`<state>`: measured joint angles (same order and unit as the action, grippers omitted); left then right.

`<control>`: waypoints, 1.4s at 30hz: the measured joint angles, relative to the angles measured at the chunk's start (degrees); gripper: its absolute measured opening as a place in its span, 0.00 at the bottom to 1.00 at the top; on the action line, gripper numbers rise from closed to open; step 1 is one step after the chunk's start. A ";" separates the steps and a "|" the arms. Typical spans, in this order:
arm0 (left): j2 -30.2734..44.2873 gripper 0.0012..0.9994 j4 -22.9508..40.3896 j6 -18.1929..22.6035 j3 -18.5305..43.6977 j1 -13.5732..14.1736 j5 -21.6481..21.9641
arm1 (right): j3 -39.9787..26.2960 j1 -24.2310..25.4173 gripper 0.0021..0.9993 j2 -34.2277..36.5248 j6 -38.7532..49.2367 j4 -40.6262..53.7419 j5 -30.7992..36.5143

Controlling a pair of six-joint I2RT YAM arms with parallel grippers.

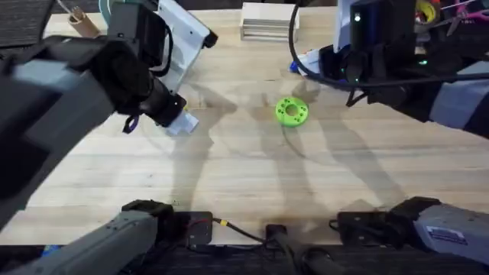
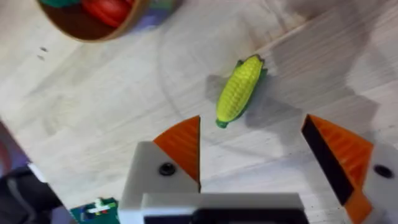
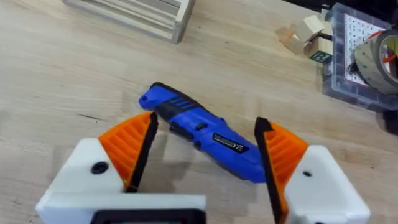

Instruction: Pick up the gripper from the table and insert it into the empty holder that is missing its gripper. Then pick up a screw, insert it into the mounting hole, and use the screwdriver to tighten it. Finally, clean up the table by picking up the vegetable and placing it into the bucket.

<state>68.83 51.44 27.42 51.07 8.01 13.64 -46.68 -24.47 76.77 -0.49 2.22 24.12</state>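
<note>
Left tool (image 2: 252, 155) released above the vegetable (image 2: 239, 90); could roll away. Right tool (image 3: 205, 149) released, straddling the screwdriver (image 3: 202, 130) (possibly touching), may nudge it.

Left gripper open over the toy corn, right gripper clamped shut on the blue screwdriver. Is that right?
Not quite. The right gripper is open: in the right wrist view its orange pads stand apart on either side of the screwdriver, which lies on the table. The left gripper is open above the corn, as stated.
</note>
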 joint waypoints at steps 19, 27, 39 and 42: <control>15.24 0.99 -6.85 -0.44 0.00 -12.69 -13.28 | 0.00 0.00 0.99 0.00 0.00 0.00 0.00; 16.46 0.99 -8.65 -0.37 0.00 -12.67 -16.57 | 0.00 0.00 0.99 0.00 0.00 0.00 0.00; 20.48 0.95 -8.72 -0.36 0.22 -12.67 -18.18 | 0.00 0.00 0.99 0.00 -0.02 0.00 0.00; 20.47 0.78 -8.42 0.01 0.22 -12.67 -18.40 | 0.00 0.00 0.99 0.00 -0.02 0.00 0.00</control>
<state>89.30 43.02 27.43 51.29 -4.67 -4.75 -46.68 -24.47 76.77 -0.51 2.22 24.12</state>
